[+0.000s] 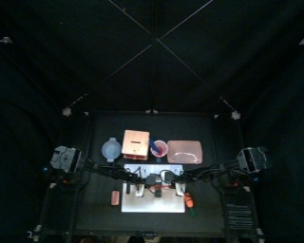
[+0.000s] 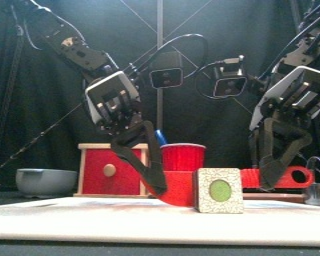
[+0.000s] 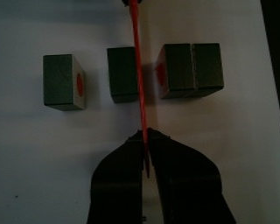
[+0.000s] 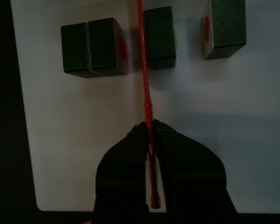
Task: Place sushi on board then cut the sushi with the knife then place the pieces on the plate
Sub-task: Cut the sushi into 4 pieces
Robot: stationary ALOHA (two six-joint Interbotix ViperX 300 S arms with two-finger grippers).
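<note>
Three dark green sushi pieces lie in a row on the white board (image 3: 60,149): a single block (image 3: 66,80), a middle block (image 3: 127,74) and a double block (image 3: 192,68). In the front view one piece (image 2: 219,190) shows its white end with a green centre. A red knife (image 3: 136,52) runs edge-on through the gap between the middle block and the double block (image 4: 92,48). My left gripper (image 3: 143,144) is shut on one end of the knife and my right gripper (image 4: 150,140) on the other. The knife (image 2: 256,182) lies low and level between both grippers.
Behind the board (image 1: 155,201) stand the blue-grey bowl (image 1: 111,147), the wooden box (image 1: 136,144) with its red drawer front (image 2: 109,168), the red cup (image 2: 184,157) and the pink tray (image 1: 184,150). A metal ring (image 2: 319,168) shows at the right edge.
</note>
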